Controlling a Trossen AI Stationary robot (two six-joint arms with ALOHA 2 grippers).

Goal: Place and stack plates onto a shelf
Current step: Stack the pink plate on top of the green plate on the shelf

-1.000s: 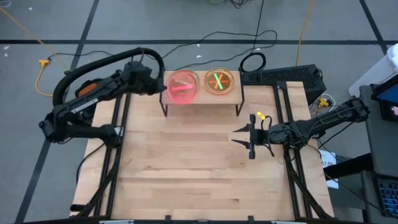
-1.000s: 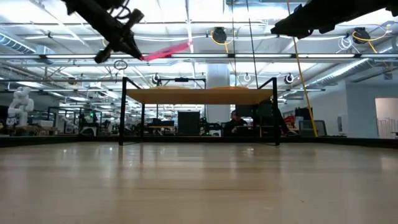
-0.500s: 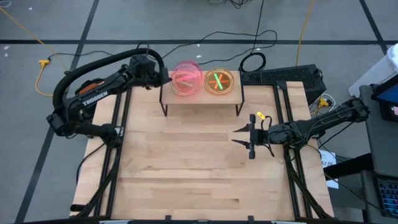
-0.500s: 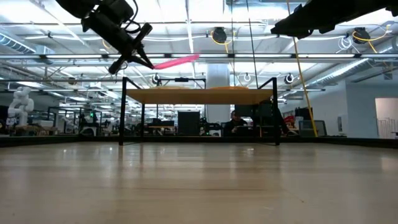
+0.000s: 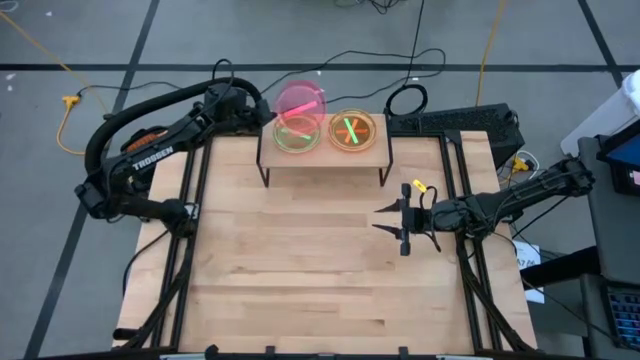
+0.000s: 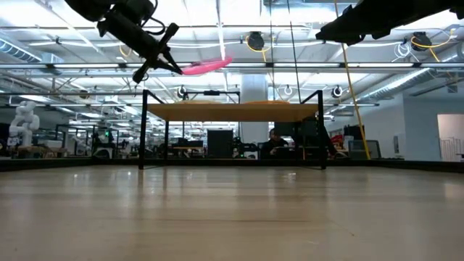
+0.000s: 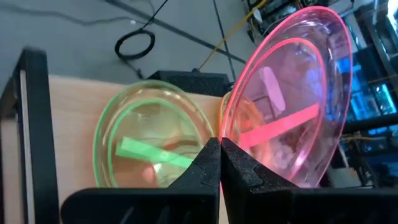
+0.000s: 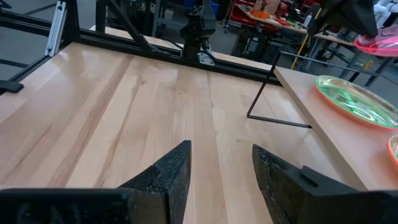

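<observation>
My left gripper (image 5: 268,112) is shut on a pink plate (image 5: 300,100), which hangs in the air over the shelf's far left edge; the low view shows the pink plate (image 6: 206,67) above the shelf (image 6: 232,111). A green plate (image 5: 297,136) lies flat on the left part of the shelf (image 5: 322,157). An orange plate (image 5: 352,130) marked with a green cross lies on the right part. My right gripper (image 5: 400,225) hovers open over the table's right side, apart from everything. My left gripper pinches the pink plate's rim (image 7: 225,138) between its two fingertips (image 7: 208,163), coming level from the table's left. The plate is lifted clear and tilted, standing out beyond the fingers above the green plate (image 7: 146,146).
The shelf stands on thin black legs (image 5: 265,172) at the table's far edge. Bare wooden tabletop (image 5: 300,260) spreads in front of it. Black frame rails (image 5: 190,200) run along both table sides, and cables (image 5: 405,98) lie on the floor behind.
My left gripper has carried the pink plate from over the shelf's left part toward the table's far edge, still shut on its rim. The green plate under it has come into sight. The right arm has kept still.
</observation>
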